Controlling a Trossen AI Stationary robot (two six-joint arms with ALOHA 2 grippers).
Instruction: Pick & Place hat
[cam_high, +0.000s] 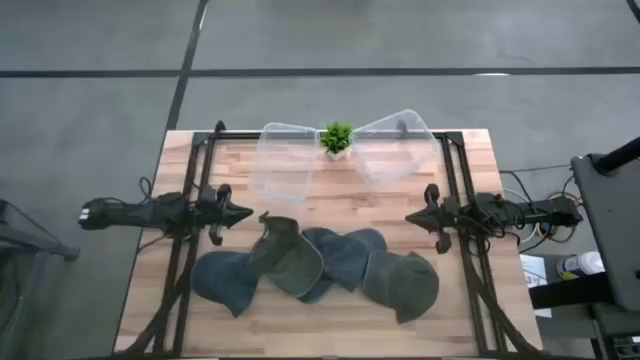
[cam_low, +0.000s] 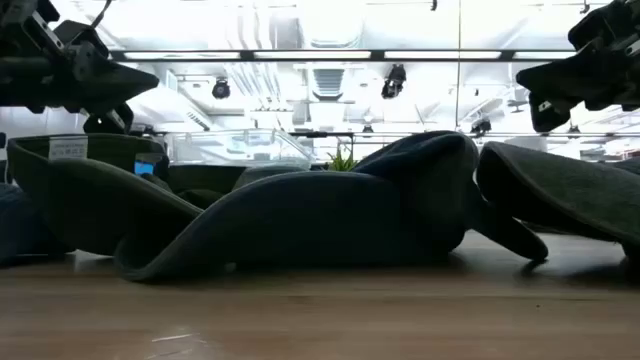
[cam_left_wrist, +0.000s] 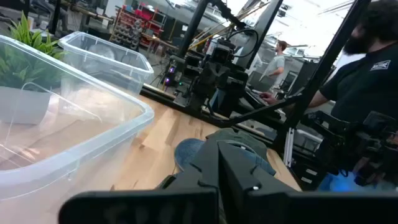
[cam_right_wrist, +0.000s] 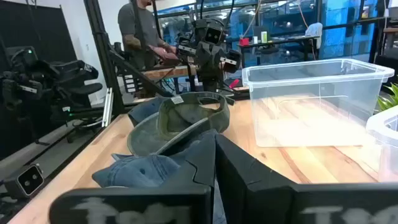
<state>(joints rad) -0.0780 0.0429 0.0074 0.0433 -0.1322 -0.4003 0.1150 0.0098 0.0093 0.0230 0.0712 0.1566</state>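
While both arms hang over the wooden tabletop (cam_high: 470, 170), neither has hold of anything. The left end effector (cam_high: 243, 212) points inward from the left side, its fingers drawn together to a point; the right end effector (cam_high: 412, 217) mirrors it from the right, fingers likewise closed and empty. Between and just nearer than them the hats (cam_high: 315, 265) lie in an overlapping row across the near half of the tabletop, some blue, some olive. At the far edge sit two clear plastic bins (cam_high: 285, 160), with a small green plant (cam_high: 336, 138) between them. People stand beyond the table.
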